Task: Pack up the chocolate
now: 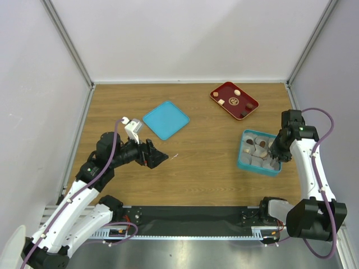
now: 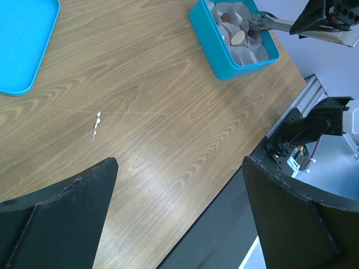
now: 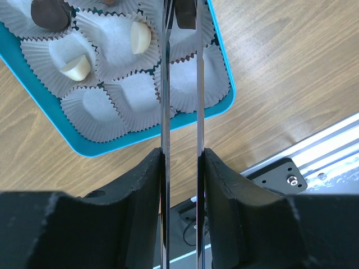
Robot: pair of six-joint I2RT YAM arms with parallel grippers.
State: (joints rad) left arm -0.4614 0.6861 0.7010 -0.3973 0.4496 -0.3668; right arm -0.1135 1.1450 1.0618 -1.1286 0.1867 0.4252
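Observation:
The teal compartmented box (image 1: 242,159) holds white paper cups with several chocolates; the right wrist view shows a dark brown piece (image 3: 47,14) and two cream pieces (image 3: 140,38) in it. More chocolates (image 1: 233,101) lie on the dark red tray (image 1: 217,91). My right gripper (image 1: 275,152) (image 3: 182,157) is shut on thin metal tongs (image 3: 164,84), whose tips reach over the box and pinch a dark piece (image 3: 184,15) above a cup. My left gripper (image 1: 158,157) (image 2: 179,162) is open and empty, well above bare wood left of centre.
A flat teal lid (image 1: 166,119) (image 2: 22,45) lies at mid-table. A small white scrap (image 2: 96,126) lies on the wood near the left gripper. The box (image 2: 213,33) sits near the table's right front edge. White walls enclose the table.

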